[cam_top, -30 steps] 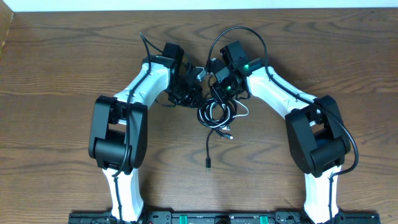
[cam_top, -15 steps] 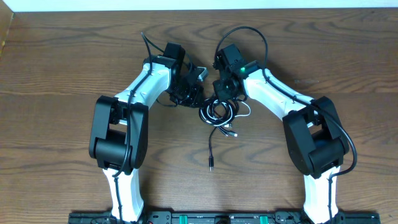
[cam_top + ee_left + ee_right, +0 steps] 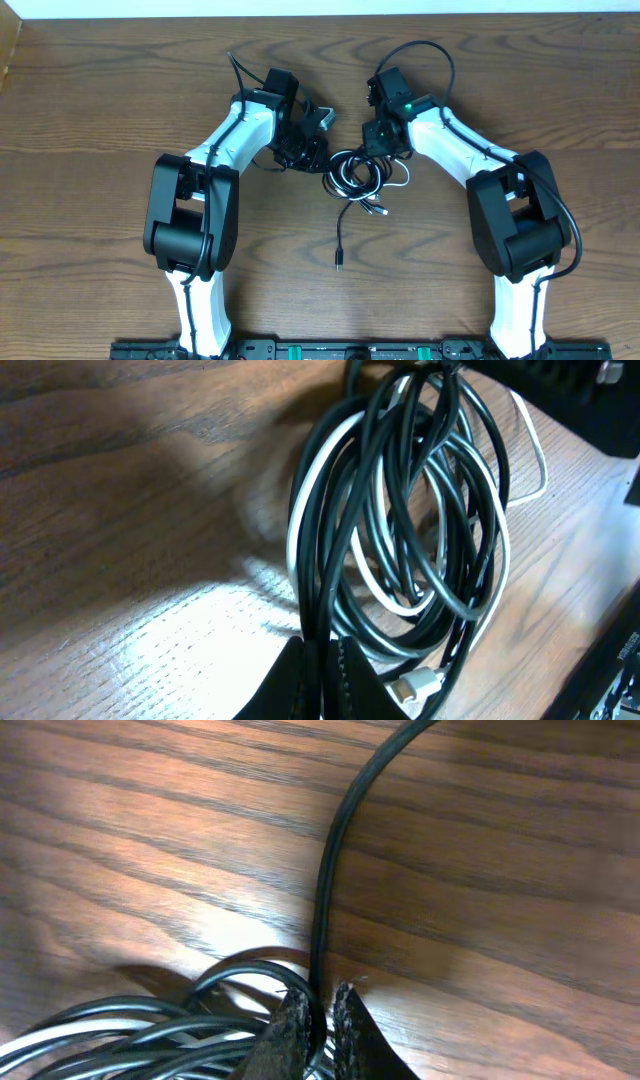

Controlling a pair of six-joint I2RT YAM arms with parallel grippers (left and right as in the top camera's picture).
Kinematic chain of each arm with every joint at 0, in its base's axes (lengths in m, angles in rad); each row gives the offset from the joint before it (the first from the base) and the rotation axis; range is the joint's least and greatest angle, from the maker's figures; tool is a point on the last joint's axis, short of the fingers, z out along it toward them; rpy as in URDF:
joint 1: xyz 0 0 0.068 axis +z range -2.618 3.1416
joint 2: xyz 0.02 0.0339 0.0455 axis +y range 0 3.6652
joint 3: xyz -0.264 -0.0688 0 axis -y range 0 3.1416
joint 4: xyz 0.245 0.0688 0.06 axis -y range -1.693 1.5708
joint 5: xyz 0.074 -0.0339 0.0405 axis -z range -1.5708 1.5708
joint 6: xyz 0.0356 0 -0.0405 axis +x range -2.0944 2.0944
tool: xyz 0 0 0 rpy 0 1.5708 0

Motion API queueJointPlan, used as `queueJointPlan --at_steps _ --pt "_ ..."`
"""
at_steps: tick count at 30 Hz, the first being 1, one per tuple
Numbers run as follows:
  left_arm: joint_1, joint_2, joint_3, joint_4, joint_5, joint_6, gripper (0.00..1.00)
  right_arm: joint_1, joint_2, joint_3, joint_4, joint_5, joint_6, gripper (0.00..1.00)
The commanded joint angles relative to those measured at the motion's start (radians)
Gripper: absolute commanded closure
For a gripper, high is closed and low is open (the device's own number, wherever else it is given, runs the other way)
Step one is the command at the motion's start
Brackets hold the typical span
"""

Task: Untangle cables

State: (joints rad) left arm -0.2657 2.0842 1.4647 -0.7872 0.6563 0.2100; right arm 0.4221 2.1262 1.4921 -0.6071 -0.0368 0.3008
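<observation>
Across the middle of the wooden table [image 3: 90, 120], the cables [image 3: 352, 172] are lying in one coiled bundle, with a black tail trailing toward 6 o'clock. Open wood is stretching toward 3, 6 and 9 o'clock, and the far edge is running well away at 12. The left gripper [image 3: 320, 672] is pinching the coil's 9 o'clock side. The right gripper [image 3: 320, 1018] is clamping a black strand at 1 o'clock.

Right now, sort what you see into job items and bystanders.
Job: coiled bundle of thin black and white cords; its loose black plug-ended tail; left gripper and right gripper, both pinching the bundle.
Bystanders: brown wooden table; thick black arm cable.
</observation>
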Motion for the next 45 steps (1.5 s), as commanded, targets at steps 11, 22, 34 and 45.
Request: queueJointPlan --at_steps 11,22,34,45 --pt "0.000 0.010 -0.003 -0.014 -0.003 0.012 0.92 -0.101 0.008 -0.120 0.018 0.235 0.021 0.88" --pt "0.000 0.010 -0.003 -0.011 -0.003 0.012 0.92 -0.140 0.008 -0.259 0.132 0.245 0.021 0.87" --pt "0.000 0.010 -0.003 -0.011 -0.003 0.013 0.92 -0.153 -0.005 -0.104 -0.022 -0.018 -0.227 0.83" --pt "0.000 0.010 -0.003 0.008 -0.003 -0.044 0.92 -0.113 -0.043 0.141 -0.285 -0.082 -0.130 0.57"
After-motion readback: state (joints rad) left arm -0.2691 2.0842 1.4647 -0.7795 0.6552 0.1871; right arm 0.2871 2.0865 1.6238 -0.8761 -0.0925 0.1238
